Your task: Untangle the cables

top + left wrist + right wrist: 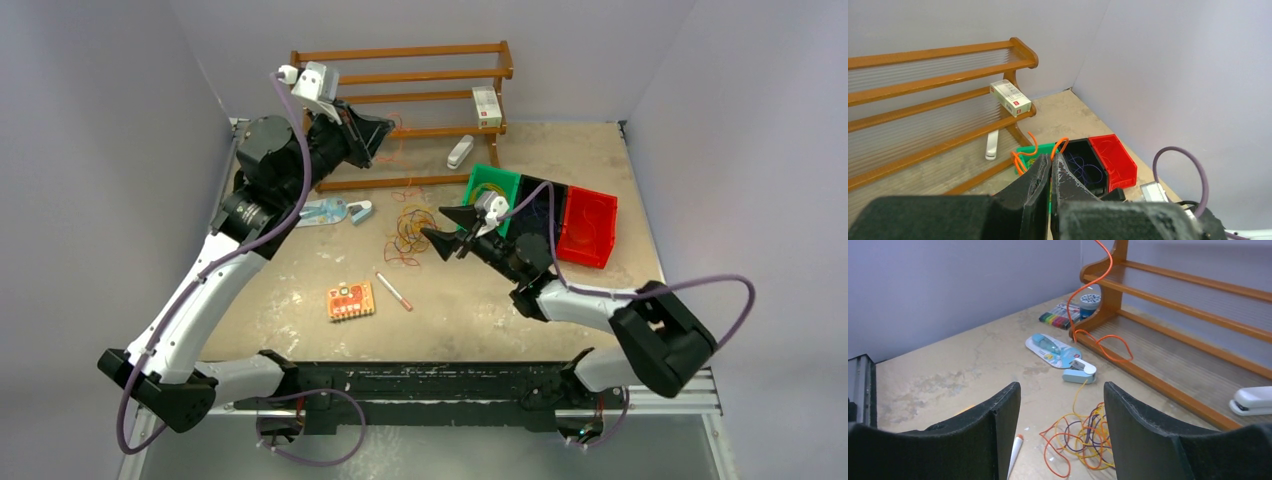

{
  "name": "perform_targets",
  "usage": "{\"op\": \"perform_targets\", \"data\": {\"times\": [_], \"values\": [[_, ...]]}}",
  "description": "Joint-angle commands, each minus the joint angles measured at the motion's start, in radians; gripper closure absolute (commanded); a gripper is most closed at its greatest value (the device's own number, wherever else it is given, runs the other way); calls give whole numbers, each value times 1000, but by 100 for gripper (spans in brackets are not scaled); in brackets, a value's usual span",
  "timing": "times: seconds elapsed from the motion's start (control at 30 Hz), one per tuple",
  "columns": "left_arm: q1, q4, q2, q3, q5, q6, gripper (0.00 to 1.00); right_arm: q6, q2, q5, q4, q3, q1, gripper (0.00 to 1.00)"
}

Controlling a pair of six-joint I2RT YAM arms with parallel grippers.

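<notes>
**A:** where do the cams sit on this rig?

**B:** top one's high behind the arm bases, looking down on the whole bench (300, 300). Left wrist cam is raised, peering over the left tool (1052, 159) at the rack (938, 52) and red bin (1120, 172). Right wrist cam's low near the bench, facing past the right tool (1062, 390) toward the rack's left end.

**A:** overlap?

**B:** all three catch the rack.

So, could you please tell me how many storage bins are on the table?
3, side by side on the table: the green bin nearest the rack, the black bin in the middle, partly behind the right arm, and the red bin at the far end.
</notes>
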Motion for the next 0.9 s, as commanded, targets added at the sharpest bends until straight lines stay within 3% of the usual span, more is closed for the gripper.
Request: {"op": "perform_targets", "data": {"times": [0.0,0.27,0.47,0.87], "values": [[6,84,-44,-40,33,13,100,-71,-129,67,-190,10,4,36],[6,131,-53,-98,94,-30,100,-61,-222,-4,-344,126,3,34],[6,141,-61,-115,106,-36,100,59,-124,48,-484,288,0,36],[6,160,-52,-120,133,-45,100,248,47,15,-488,428,-5,37]]}}
